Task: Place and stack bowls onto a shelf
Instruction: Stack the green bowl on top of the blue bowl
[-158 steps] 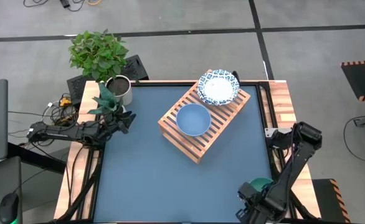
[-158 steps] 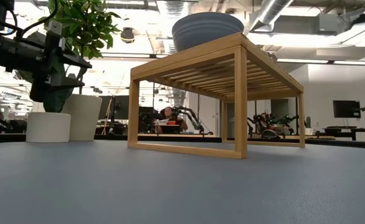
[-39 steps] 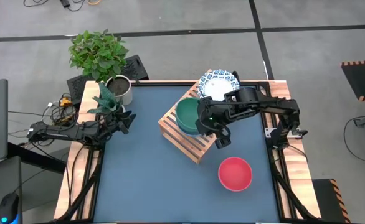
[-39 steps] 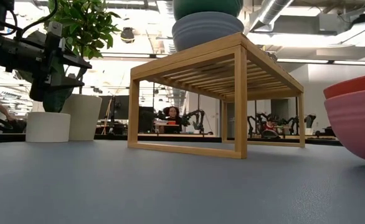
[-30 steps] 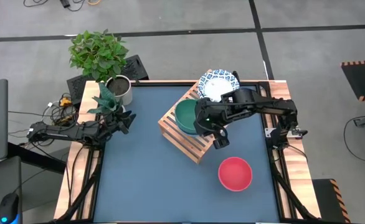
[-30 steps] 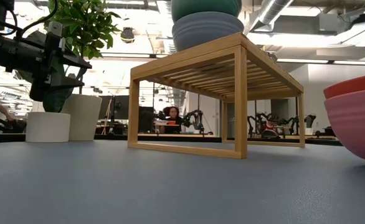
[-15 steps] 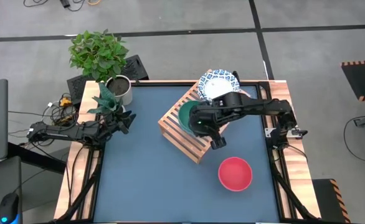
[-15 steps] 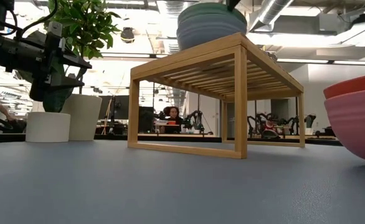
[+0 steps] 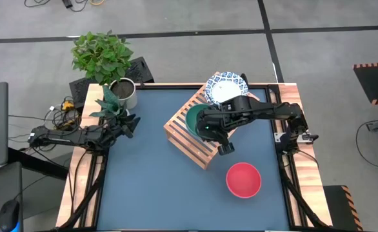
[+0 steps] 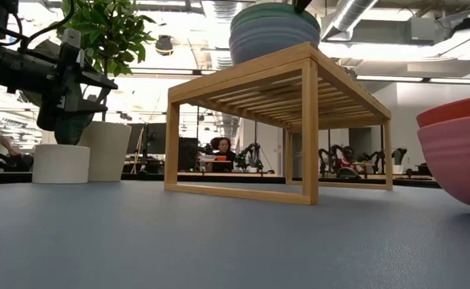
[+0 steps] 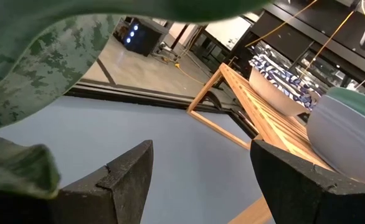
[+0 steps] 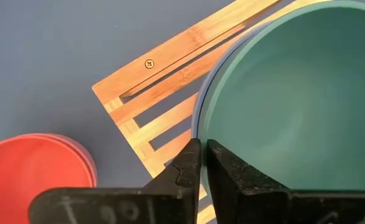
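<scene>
Green bowl (image 12: 282, 93) seated inside blue bowl (image 10: 273, 36) on the shelf (image 9: 189, 138), at the shelf end facing the middle of the desk (image 9: 150, 187). Nested rim to rim, level, with only a band of green showing above the blue from desk height. Pinched at the rim by right end effector (image 12: 200, 152), fingers drawn to a thin slit with the rim's edge running into it. Gripped at the edge, by the look of it, so as to lower the bowl flat into its mate with no finger trapped between the 2 walls. Stacking step close to done; release and a straight lift probably next, with care not to drag the rim and tip the pair off the slats.

Shelf set slantwise near the desk's far right corner. Patterned bowl (image 9: 222, 84) at the shelf end nearest that corner, partly under the right arm, leaving the slats between it and the stack free. Pink-red bowl (image 9: 243, 179) on the desk near the right edge, well apart from the shelf, likely waiting its turn; possibly 2 nested there, hard to tell.

Left end effector (image 11: 201, 149) parked at the desk's left edge beside the plant (image 9: 102, 55), fingers spread wide, nothing between them.
</scene>
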### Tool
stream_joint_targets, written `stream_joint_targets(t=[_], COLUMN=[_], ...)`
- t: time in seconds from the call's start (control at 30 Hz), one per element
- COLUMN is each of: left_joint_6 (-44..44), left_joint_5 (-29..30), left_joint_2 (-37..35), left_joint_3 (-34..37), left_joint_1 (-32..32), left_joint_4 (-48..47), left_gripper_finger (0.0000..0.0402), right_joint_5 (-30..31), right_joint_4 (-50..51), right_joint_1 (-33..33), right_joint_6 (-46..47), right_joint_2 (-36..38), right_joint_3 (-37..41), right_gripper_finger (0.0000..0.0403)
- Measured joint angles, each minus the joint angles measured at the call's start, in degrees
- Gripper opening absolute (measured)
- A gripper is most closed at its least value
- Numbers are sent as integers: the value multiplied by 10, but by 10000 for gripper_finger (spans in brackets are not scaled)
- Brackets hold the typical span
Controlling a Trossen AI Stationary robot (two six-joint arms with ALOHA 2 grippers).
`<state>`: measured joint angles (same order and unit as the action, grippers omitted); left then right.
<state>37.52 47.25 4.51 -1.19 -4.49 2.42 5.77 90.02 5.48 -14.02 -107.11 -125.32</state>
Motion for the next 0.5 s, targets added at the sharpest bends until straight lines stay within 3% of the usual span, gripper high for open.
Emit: stream_joint_targets(t=[0.23,0.5], left_joint_6=[0,1], left_joint_5=[0,0], left_joint_2=[0,0], left_joint_3=[0,0], left_joint_1=[0,0], left_joint_4=[0,0], left_gripper_finger=[253,253], right_joint_5=[21,49], right_joint_4=[0,0], right_joint_1=[0,2], right_joint_6=[-4,3], right_joint_2=[0,0], right_joint_3=[0,-9], right_gripper_finger=[92,193])
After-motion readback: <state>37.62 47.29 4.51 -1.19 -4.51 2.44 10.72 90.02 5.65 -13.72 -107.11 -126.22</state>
